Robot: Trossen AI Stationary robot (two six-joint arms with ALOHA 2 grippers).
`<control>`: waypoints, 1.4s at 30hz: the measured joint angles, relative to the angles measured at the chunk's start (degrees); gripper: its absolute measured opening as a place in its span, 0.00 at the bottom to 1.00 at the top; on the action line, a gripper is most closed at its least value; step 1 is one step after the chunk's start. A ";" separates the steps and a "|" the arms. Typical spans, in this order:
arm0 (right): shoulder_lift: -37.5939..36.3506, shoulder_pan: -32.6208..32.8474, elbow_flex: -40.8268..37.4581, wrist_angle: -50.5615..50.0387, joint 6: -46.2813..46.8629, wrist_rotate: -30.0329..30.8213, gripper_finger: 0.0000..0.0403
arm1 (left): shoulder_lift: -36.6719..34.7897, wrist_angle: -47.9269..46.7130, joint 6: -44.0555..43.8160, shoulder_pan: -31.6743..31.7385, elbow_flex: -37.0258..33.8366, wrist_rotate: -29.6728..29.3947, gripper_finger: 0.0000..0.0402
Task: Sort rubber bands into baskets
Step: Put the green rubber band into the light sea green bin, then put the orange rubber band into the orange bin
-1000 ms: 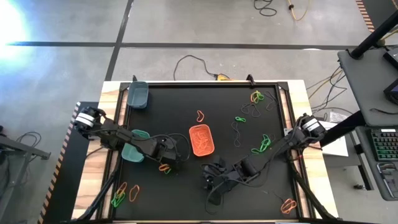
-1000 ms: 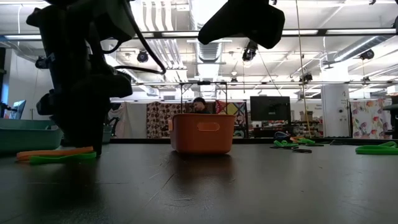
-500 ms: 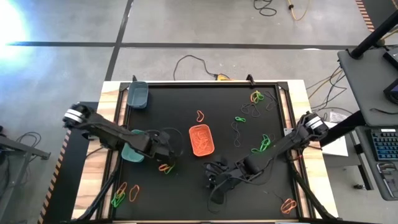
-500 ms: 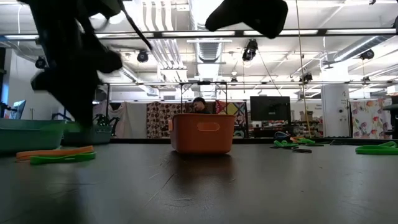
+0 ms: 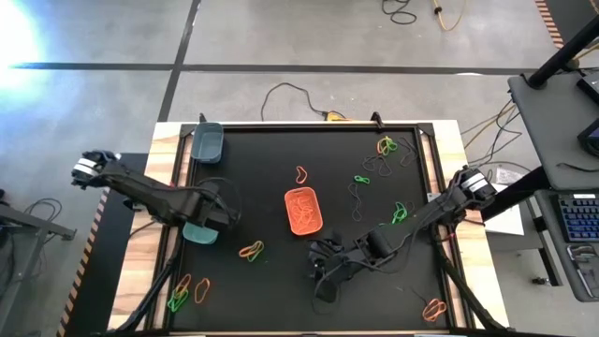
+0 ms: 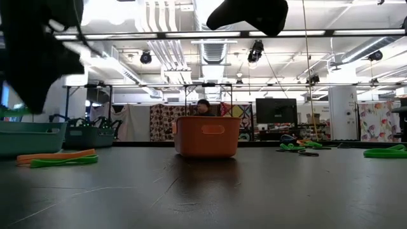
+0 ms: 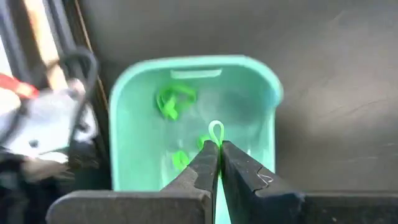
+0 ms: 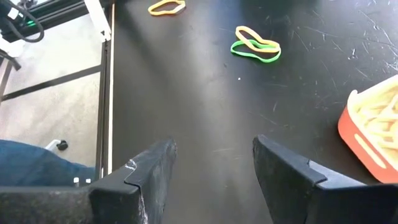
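Observation:
My left gripper (image 7: 217, 144) hangs over the light teal basket (image 7: 249, 81), shut on a bright green rubber band (image 7: 216, 130). In the high view this gripper (image 5: 211, 220) stands at the table's left, above the same basket (image 5: 197, 234). More green bands (image 7: 171, 102) lie on the basket's floor. The orange basket (image 5: 302, 210) sits at mid-table, with orange bands inside. The dark grey-teal basket (image 5: 208, 142) rests at the far left corner. My right gripper (image 8: 214, 162) is open above bare mat near the front (image 5: 328, 271). My left gripper pinches the green rubber band between its two fingertips. A small loop of the band (image 7: 216, 128) sticks out past the tips. The fingers point down from above. The band is lifted clear, over the inside of the teal basket.
Loose bands lie on the black mat: an orange and green pair (image 5: 251, 250) before the orange basket, a few at the near left (image 5: 187, 290), an orange one (image 5: 301, 174), clusters at the right (image 5: 398, 215) and far right (image 5: 386, 147), one at the near right corner (image 5: 433, 309).
My left gripper has risen from the mat beside the orange and green pair and gone toward the table's left edge, ending over the teal basket. The pair has stayed on the mat. My right gripper has kept nearly still.

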 joint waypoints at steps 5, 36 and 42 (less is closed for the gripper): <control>0.00 0.02 0.00 0.01 0.39 -0.02 0.51 | 1.51 7.71 -3.89 0.23 -5.58 1.67 0.00; 0.12 1.78 0.24 2.77 -2.77 -1.44 0.51 | 3.03 -2.74 9.05 -16.69 23.04 -2.93 0.71; 0.15 5.25 0.24 3.92 1.48 1.61 0.51 | 8.25 17.23 14.40 -30.43 21.71 -16.55 0.72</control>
